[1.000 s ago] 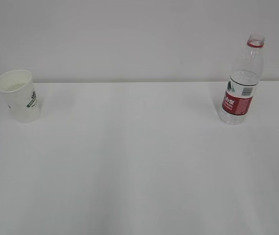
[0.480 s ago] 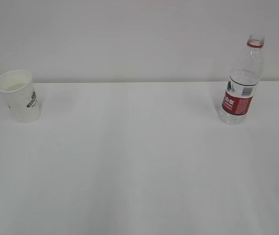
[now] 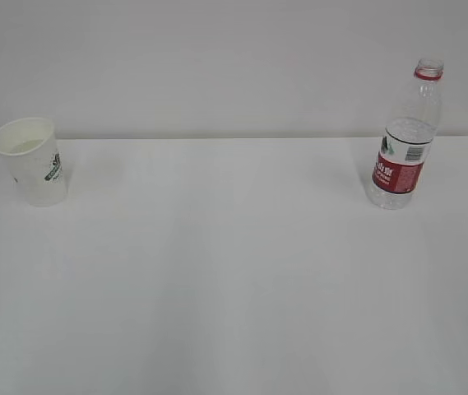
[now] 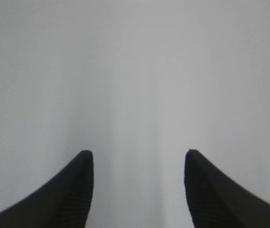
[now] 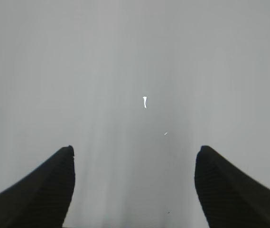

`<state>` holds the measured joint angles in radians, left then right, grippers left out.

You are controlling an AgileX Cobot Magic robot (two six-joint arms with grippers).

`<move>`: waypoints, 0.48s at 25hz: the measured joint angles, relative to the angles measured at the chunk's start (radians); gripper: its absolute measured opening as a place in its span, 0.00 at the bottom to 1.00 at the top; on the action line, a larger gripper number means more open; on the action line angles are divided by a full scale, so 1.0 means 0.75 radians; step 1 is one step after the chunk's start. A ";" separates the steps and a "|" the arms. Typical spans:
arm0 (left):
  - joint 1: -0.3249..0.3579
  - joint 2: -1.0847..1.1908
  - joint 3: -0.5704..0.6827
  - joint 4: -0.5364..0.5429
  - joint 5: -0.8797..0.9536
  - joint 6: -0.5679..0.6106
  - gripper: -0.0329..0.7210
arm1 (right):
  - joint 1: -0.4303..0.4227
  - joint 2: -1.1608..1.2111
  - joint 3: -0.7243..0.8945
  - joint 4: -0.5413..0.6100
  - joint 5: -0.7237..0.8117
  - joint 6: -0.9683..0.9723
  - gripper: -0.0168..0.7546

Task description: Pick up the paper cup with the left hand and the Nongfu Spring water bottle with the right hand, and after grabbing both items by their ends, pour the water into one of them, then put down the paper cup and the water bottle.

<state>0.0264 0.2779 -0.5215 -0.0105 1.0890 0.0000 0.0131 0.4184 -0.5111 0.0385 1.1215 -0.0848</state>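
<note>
The white paper cup (image 3: 33, 161) with a green logo stands upright at the far left of the white table (image 3: 234, 271). At the far right stands the Nongfu Spring water bottle (image 3: 405, 136), uncapped, with its red-and-white label and red neck ring. Whether water is in either, I cannot tell. Neither arm shows in the exterior view. In the left wrist view my left gripper (image 4: 138, 153) is open over bare white surface, nothing between its black fingers (image 4: 73, 190). My right gripper (image 5: 134, 149) is open wider in the right wrist view, also empty.
A pale wall (image 3: 217, 58) rises behind the table's back edge. Two tiny bright specks (image 5: 144, 101) lie on the surface ahead of the right gripper.
</note>
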 joint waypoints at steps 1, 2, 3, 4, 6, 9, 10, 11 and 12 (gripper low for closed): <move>0.000 0.000 0.000 0.000 0.000 0.000 0.63 | 0.000 -0.003 0.000 -0.005 0.002 0.000 0.78; 0.000 0.000 0.000 0.000 0.000 0.000 0.63 | 0.000 -0.012 0.000 -0.005 0.003 0.000 0.78; 0.000 0.000 0.000 0.000 0.000 0.000 0.63 | 0.000 -0.026 0.007 -0.005 0.005 0.000 0.78; 0.000 0.000 0.000 0.000 0.000 0.000 0.62 | 0.000 -0.044 0.012 -0.005 0.006 0.000 0.78; 0.000 0.000 0.000 -0.001 0.000 0.000 0.62 | 0.000 -0.082 0.013 -0.007 0.008 0.000 0.78; 0.000 0.000 0.000 -0.001 0.000 0.000 0.62 | 0.000 -0.145 0.015 -0.007 0.008 0.000 0.78; 0.000 0.000 0.000 -0.001 0.000 0.000 0.62 | 0.000 -0.166 0.015 -0.007 0.008 0.000 0.78; 0.000 0.000 0.000 -0.001 0.000 0.000 0.62 | 0.000 -0.188 0.015 -0.007 0.008 0.000 0.78; 0.000 -0.001 0.000 -0.001 0.000 0.000 0.62 | 0.000 -0.209 0.015 -0.007 0.011 0.000 0.78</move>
<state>0.0264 0.2772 -0.5215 -0.0114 1.0890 0.0000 0.0131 0.2616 -0.4999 0.0329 1.1297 -0.0848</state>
